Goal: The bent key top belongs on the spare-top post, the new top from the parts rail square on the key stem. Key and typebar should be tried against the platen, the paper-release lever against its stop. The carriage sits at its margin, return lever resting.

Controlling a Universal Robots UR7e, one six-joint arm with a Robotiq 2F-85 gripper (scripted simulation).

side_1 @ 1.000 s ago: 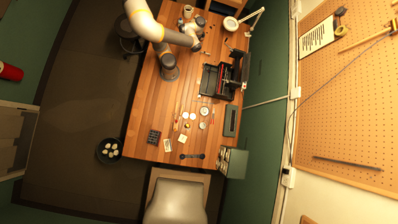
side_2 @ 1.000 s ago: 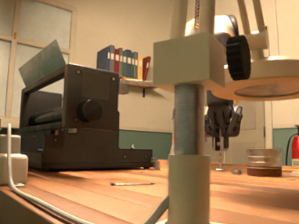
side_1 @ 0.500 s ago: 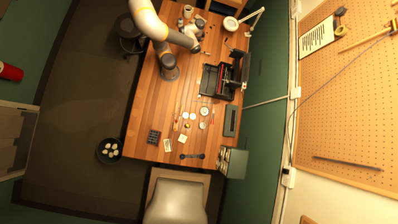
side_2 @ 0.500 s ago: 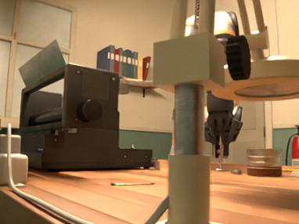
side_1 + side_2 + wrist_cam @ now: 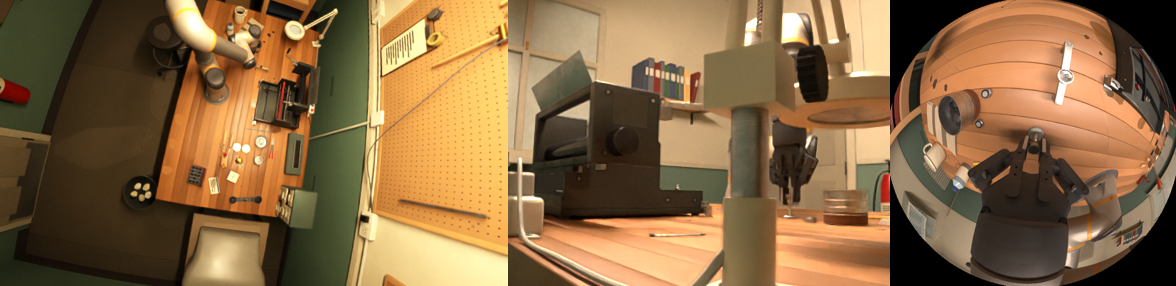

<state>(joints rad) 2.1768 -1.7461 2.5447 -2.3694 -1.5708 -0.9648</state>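
At the far end of the wooden bench a thin spare-top post (image 5: pixel 1035 131) stands on a small round base (image 5: pixel 789 215), with the black typewriter (image 5: pixel 284 101) (image 5: pixel 598 155) farther along the bench. A flat metal parts rail (image 5: pixel 1063 76) lies between post and typewriter and carries a round pale key top (image 5: pixel 1065 75). My gripper (image 5: pixel 1033 146) (image 5: pixel 792 192) (image 5: pixel 257 45) hangs straight above the post. It is closed around a small dark round key top (image 5: pixel 1033 149), which sits just over the post's tip.
A glass jar (image 5: pixel 957 111) (image 5: pixel 845 207) stands close beside the post, with two small round caps (image 5: pixel 986 93) near it. A mug (image 5: pixel 240 14) and a small bottle (image 5: pixel 960 179) sit by the bench edge. The magnifier lamp (image 5: pixel 294 30) rises on its stand between post and wall.
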